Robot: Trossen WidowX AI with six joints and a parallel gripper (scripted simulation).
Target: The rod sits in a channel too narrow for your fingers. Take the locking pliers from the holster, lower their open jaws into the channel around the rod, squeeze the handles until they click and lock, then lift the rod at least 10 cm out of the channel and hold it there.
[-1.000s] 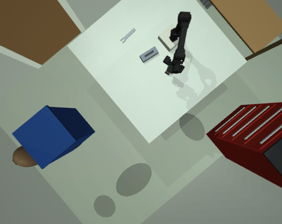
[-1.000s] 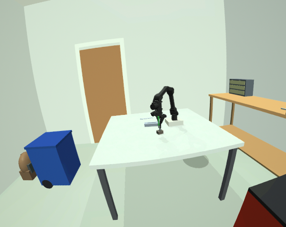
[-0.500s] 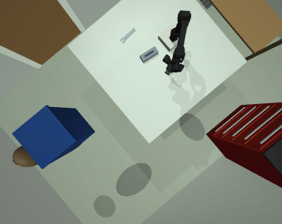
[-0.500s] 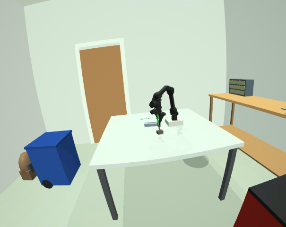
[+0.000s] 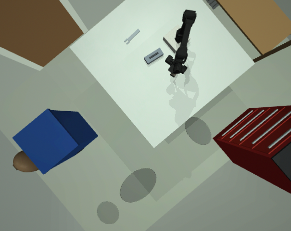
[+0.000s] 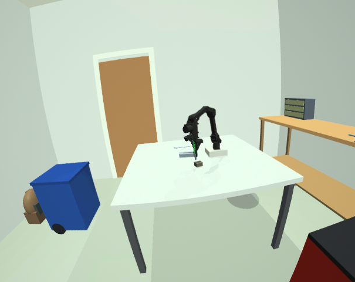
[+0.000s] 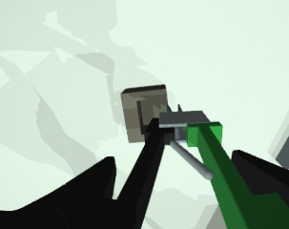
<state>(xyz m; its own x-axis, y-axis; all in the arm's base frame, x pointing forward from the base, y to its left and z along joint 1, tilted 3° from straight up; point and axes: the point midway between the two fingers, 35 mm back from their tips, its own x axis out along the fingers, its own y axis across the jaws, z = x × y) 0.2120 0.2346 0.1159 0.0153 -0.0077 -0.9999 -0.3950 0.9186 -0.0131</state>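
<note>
Top view, desk: We saw the white desk [image 5: 120, 82] [image 6: 159, 185] [image 7: 220, 43] turned diagonally, one corner pointing toward the blue bin's side of the floor and the red cabinet [image 5: 245, 146] [image 6: 304, 261].
Top view, arm: We observed the black arm [image 5: 186, 32] [image 6: 213, 124] rising from a pale base block [image 5: 168, 41] [image 6: 219, 153] and reaching toward the desk's middle.
Top view, channel block: We found the grey-blue channel block [image 5: 158, 51] [image 6: 185, 155] between the arm and the desk's left corner, its dark slot upward; we could not distinguish the rod within it.
Top view, forked tool: We noted a flat grey forked tool [image 5: 134, 35] [image 6: 182, 147] closer to the upper-left edge.
Exterior view, holster: We located the small brown holster [image 5: 173, 75] [image 6: 198, 164] [image 7: 131, 114] on the desk, nearer the front edge than the channel block.
Exterior view, pliers: We saw the locking pliers [image 6: 193, 147] [image 7: 230, 191] hanging beneath the arm, the tip above the holster and apart from the channel block.
Exterior view, rod's place: We saw a thin grey line along the block's top, too small to identify.
Wrist view, gripper: We saw the gripper [image 5: 176, 70] [image 6: 196, 147] [image 7: 174, 160] clasping the pliers, its fingers widely spaced about the black and green handles.
Wrist view, plier head: We saw its grey head overlapping the holster's edge; contact could not be determined.
</note>
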